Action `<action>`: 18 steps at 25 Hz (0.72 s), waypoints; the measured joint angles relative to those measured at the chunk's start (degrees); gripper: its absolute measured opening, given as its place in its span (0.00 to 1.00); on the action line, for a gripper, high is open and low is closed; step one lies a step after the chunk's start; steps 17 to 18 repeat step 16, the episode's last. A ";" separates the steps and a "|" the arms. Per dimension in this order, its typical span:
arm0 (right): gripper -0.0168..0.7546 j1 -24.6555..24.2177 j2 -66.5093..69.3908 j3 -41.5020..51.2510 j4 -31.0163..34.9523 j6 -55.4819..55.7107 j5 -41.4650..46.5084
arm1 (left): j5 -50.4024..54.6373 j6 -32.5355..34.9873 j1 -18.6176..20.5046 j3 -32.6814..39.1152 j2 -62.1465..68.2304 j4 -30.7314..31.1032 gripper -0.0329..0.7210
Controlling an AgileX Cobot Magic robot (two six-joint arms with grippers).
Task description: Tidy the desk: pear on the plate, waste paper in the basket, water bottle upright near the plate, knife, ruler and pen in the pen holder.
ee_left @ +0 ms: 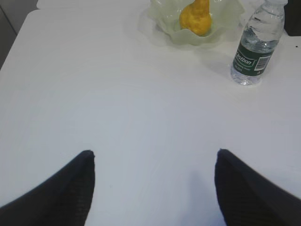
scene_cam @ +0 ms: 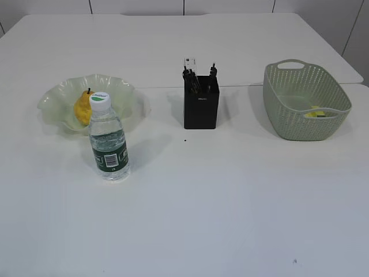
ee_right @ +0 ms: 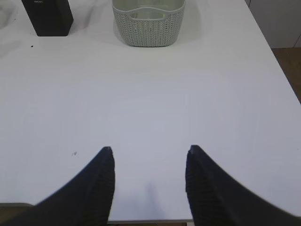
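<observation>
A yellow pear [scene_cam: 83, 107] lies on the wavy pale green plate [scene_cam: 55, 98]; both show in the left wrist view, pear [ee_left: 195, 18] and plate [ee_left: 162, 28]. A clear water bottle [scene_cam: 108, 141] with a green label stands upright just in front of the plate; it also shows in the left wrist view [ee_left: 256, 44]. A black pen holder [scene_cam: 201, 107] holds several dark items and a clear ruler [scene_cam: 189, 62]. Yellow waste paper [scene_cam: 316, 113] lies in the green woven basket [scene_cam: 300, 118]. My left gripper [ee_left: 154, 155] and right gripper [ee_right: 149, 150] are open and empty over bare table near the front.
The pen holder [ee_right: 47, 18] and basket [ee_right: 148, 26] show at the top of the right wrist view. The white table's right edge [ee_right: 277, 61] and front edge [ee_right: 146, 220] are close to my right gripper. A seam crosses the table behind the objects.
</observation>
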 joint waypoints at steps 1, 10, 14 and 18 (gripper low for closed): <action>0.50 0.00 0.00 0.00 0.00 0.00 0.00 | 0.00 0.00 0.00 0.00 0.00 0.00 0.80; 0.50 0.00 0.00 0.00 0.00 0.00 0.00 | 0.00 0.00 0.00 0.00 0.00 0.12 0.80; 0.50 -0.12 0.00 0.00 0.00 0.00 0.00 | 0.00 0.00 0.00 0.00 0.00 0.62 0.80; 0.50 -0.12 0.00 0.00 0.00 0.00 0.00 | 0.00 0.00 0.00 0.00 0.00 0.74 0.80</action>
